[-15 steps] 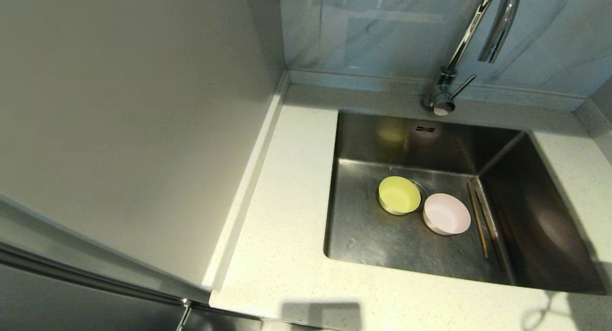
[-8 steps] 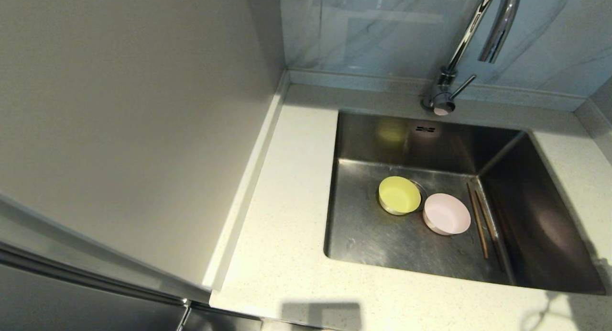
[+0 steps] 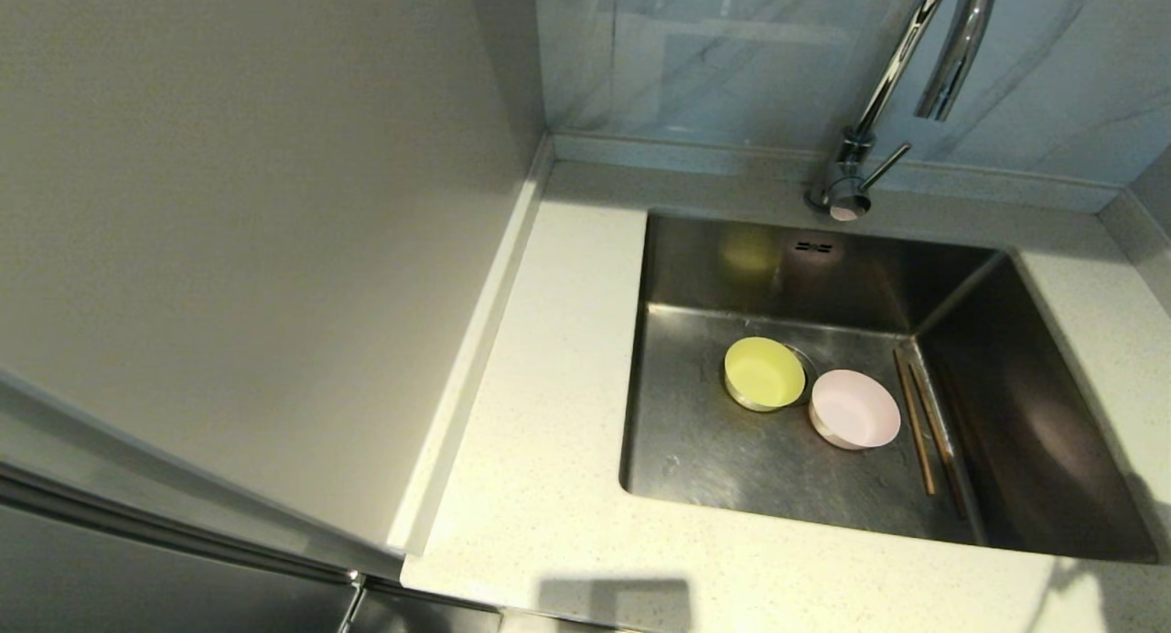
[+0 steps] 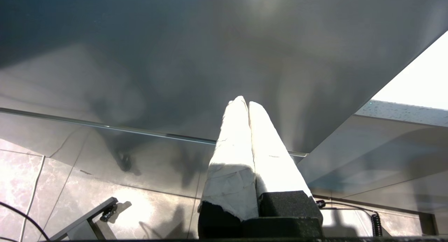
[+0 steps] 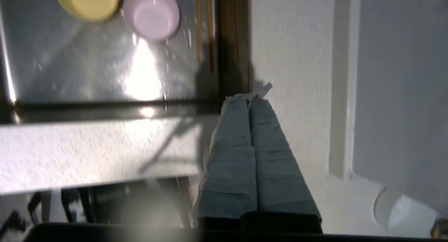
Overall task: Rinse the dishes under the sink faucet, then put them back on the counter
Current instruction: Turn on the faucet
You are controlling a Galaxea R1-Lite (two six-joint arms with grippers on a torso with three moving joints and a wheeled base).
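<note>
Steel basin in the head view, and the sink (image 3: 732, 450) holds every dish: one yellow-green bowl (image 3: 765, 372) sitting over the drain, one pink bowl (image 3: 855, 409) touching it on the right, and two chopsticks (image 3: 924, 423) lying side by side along the basin floor by the right wall. One faucet (image 3: 901, 75) rises behind the basin, its thin lever sticking out at the base. Speckled off-white bench (image 3: 549, 413) wraps the sink on the left, front and right, and no dish rests on it yet. Neither arm shows from up here. The right wrist view fills that in: the right gripper (image 5: 249, 97) hangs above the front right corner of the sink, over the bench (image 5: 290, 53), its cloth-wrapped jaws pressed together with nothing between them. That same view catches both bowls and the two chopsticks from the near side, the yellow-green bowl (image 5: 87, 4) cut off at the edge. The left wrist view shows none of the dishes; the left gripper (image 4: 247, 104) is parked low beside a dark cabinet panel (image 4: 175, 60), tiled floor (image 4: 31, 172) beneath, its wrapped jaws also closed tight and empty.
</note>
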